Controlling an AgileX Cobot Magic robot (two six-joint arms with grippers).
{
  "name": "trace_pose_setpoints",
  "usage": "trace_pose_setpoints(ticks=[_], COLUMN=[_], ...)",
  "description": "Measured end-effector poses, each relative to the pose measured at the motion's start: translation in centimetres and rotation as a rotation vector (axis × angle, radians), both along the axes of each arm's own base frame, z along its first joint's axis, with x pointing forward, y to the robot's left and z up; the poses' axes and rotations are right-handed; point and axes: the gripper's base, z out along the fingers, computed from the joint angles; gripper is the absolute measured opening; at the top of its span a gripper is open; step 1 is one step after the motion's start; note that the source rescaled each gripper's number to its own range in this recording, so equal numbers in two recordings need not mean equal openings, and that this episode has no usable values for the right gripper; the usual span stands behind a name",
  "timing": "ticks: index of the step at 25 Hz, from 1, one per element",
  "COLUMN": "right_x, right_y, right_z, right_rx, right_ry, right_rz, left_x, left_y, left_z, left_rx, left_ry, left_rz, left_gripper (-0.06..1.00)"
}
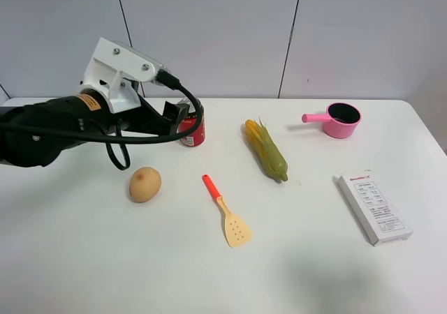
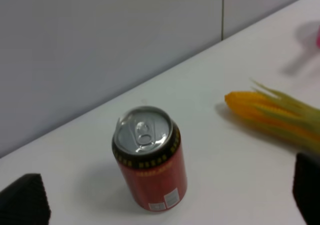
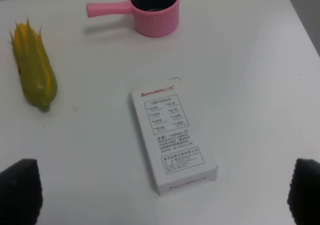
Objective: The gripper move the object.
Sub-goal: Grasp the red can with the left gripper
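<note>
End effector — spread beside can

Seeing red can upright on white table, silver top with pull tab facing up, white label patch low on its side. Flanked by two black fingertips at the frame corners, spread wide, clear of the can on both sides. Near the can but apart: corn cob, lying flat, slightly blurred. Grey wall behind. Pink blur at one edge, can't identify.

Potato, red-handled yellow spatula, corn cob, pink pot, white box, white table
</note>
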Motion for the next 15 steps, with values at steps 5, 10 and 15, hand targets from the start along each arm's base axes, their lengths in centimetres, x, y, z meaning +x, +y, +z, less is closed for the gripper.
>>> trace_pose_setpoints(ticks=[5, 10, 15], right_x=[0.0, 0.0, 0.0], right_y=[0.0, 0.0, 0.0], right_z=[0.0, 0.0, 0.0], right_rx=[0.000, 0.000, 0.000], right_ry=[0.000, 0.000, 0.000], right_rz=[0.000, 0.000, 0.000], left_x=[1.3, 2.5, 3.3], left_y=[-0.9, -1.6, -1.9], left_z=[-3.1, -5.3, -7.4], left_rx=[-0.011, -0.059, -0.084], left_ry=[0.009, -0.063, -0.123], left_rz=[0.005, 0.018, 0.030], left_gripper=[1.00, 1.00, 1.00])
